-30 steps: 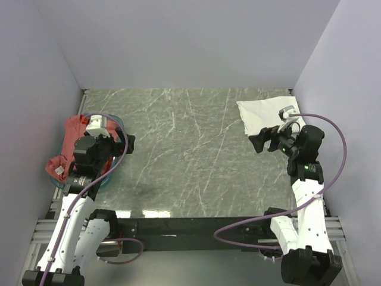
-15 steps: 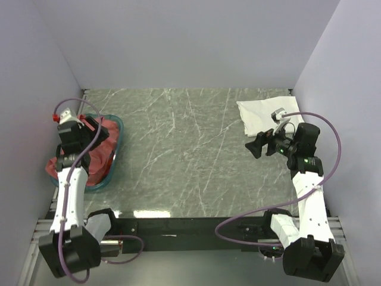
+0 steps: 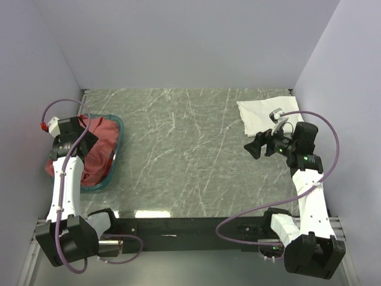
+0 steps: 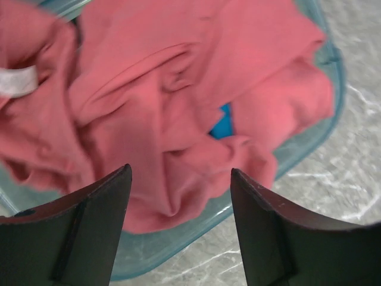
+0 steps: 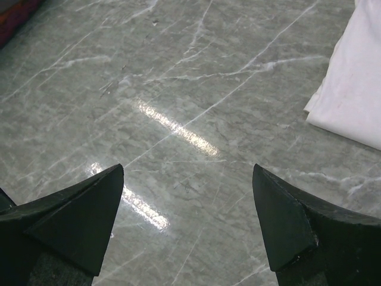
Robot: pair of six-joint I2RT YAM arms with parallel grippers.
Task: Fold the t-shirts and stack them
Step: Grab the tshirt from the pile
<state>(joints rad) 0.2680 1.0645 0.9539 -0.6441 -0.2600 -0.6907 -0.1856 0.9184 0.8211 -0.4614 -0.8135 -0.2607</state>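
Observation:
A crumpled dusty-red t-shirt [image 3: 100, 146] fills the blue basket [image 3: 114, 162] at the table's left edge. In the left wrist view the red t-shirt [image 4: 178, 101] shows a white neck label [image 4: 18, 81], and a bit of teal-blue t-shirt [image 4: 223, 122] peeks through its folds. My left gripper [image 3: 88, 136] hovers over the basket's left side, open, with nothing between its fingers [image 4: 180, 173]. A folded white t-shirt [image 3: 262, 113] lies flat at the back right. My right gripper [image 3: 257, 146] hangs open just in front of it, over bare table [image 5: 187, 170]. The white t-shirt's edge [image 5: 357, 89] shows at the right of the right wrist view.
The red t-shirt lies directly below my left fingertips. Grey walls close the table in on the left, back and right. The marble tabletop [image 3: 190, 149] stretches between the basket and the white t-shirt.
My left arm has swung to the left over the basket, and its jaws have narrowed somewhat. The right gripper has shifted slightly left and stays open.

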